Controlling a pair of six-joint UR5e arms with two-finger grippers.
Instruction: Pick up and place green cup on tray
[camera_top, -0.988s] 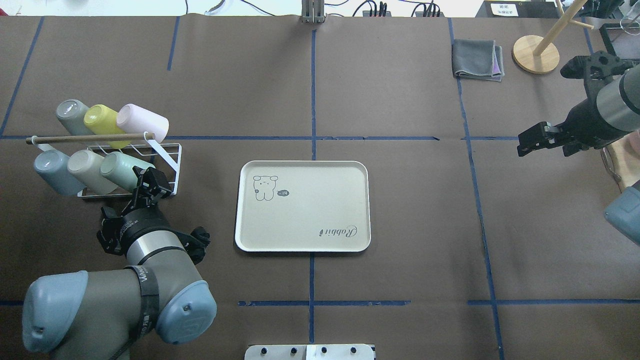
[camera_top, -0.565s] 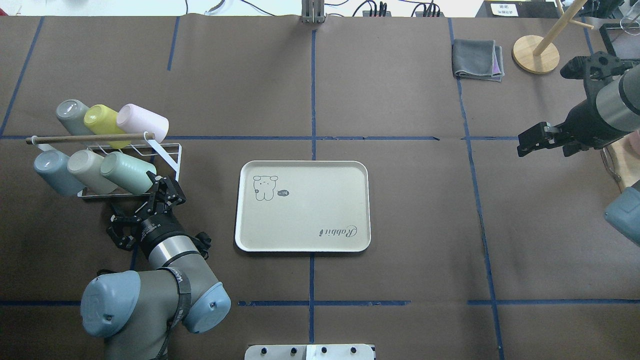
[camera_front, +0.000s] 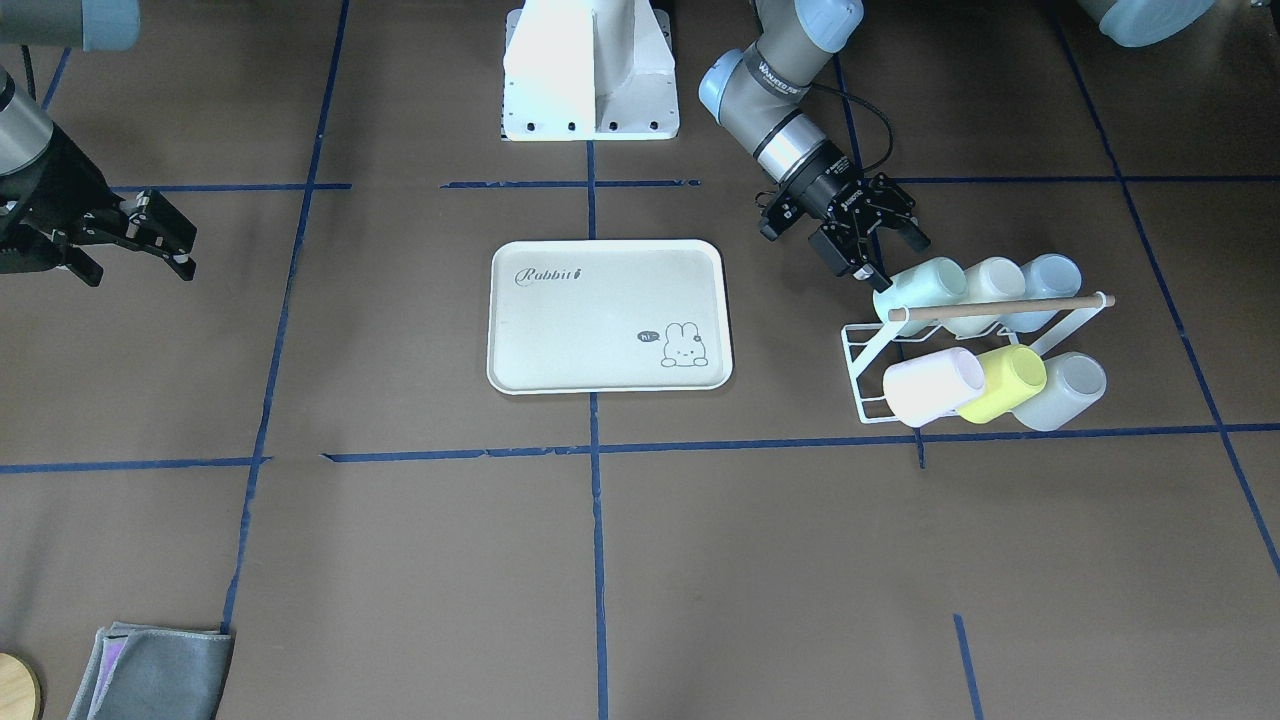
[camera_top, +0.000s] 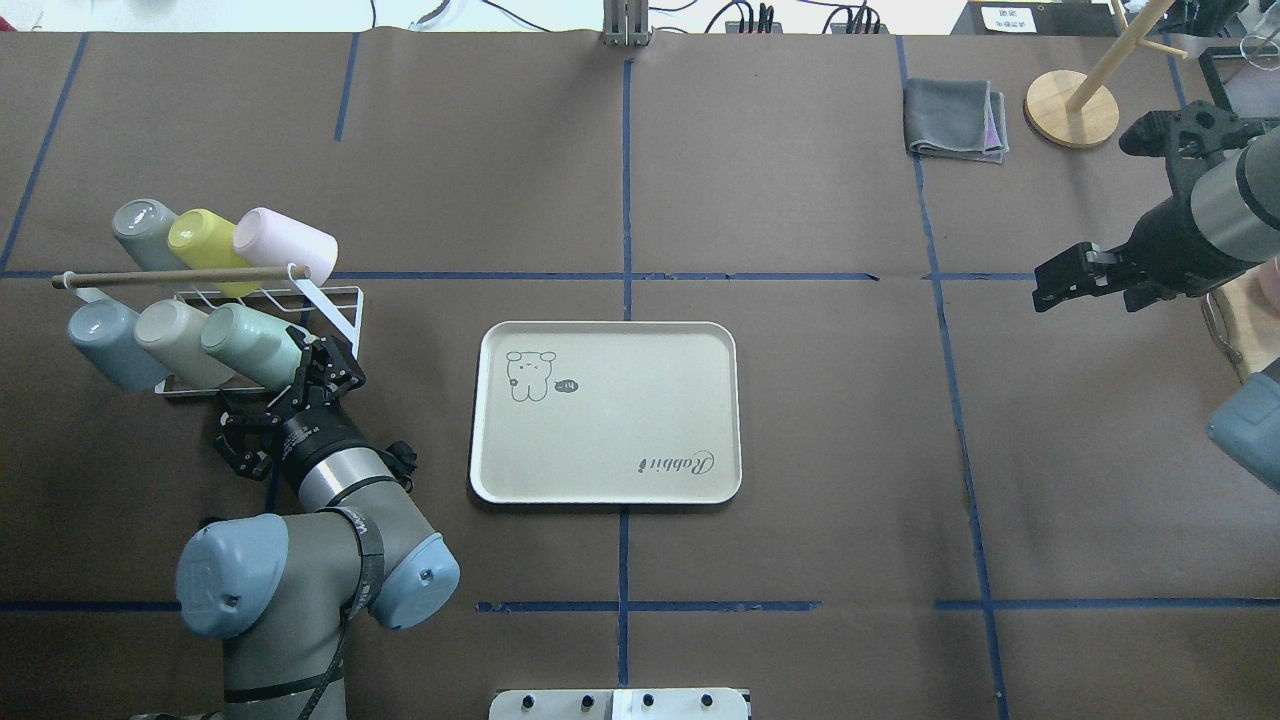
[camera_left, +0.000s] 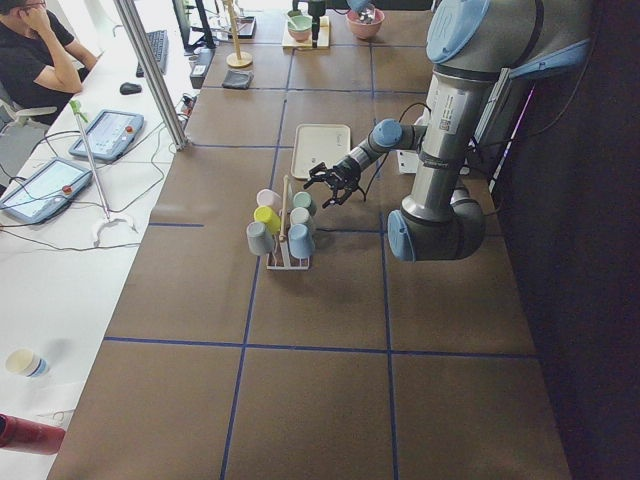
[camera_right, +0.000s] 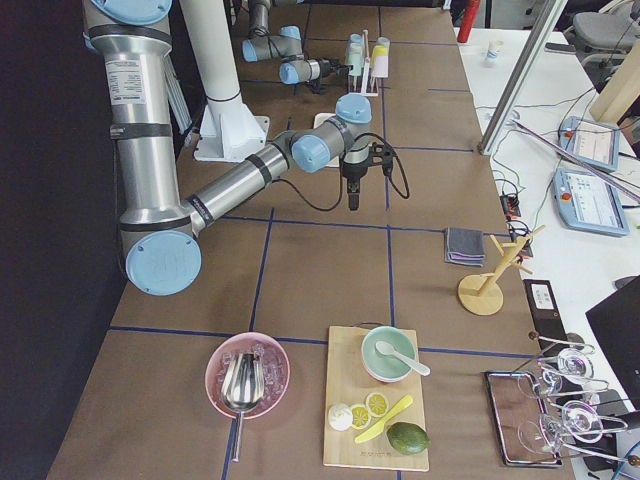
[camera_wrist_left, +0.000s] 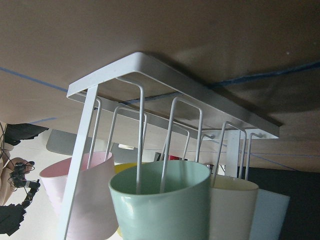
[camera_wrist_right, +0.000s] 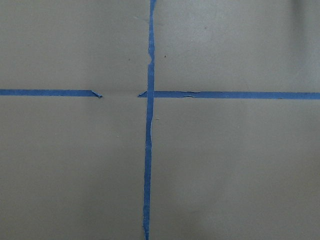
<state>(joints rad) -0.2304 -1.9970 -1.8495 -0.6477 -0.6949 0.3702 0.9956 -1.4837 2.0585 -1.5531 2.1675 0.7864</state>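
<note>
At the rack, green cup (camera_top: 250, 345): lies tilted on a peg of the white wire rack (camera_top: 357, 335), beside the beige cup (camera_top: 180, 340), mouth toward the tray.
Left gripper (camera_top: 328, 362): jaws spread, holding nothing, at the cup's rim.
Right gripper (camera_top: 1050, 290): fingers apart, holding nothing, well apart from the tray.
Tray (camera_top: 605, 480): flat at table centre.

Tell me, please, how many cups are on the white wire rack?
6 on the rack. Row farther from the robot: grey cup, yellow cup, pink cup. Nearer row: blue cup, beige cup, green cup nearest the tray. None appears hidden.
</note>
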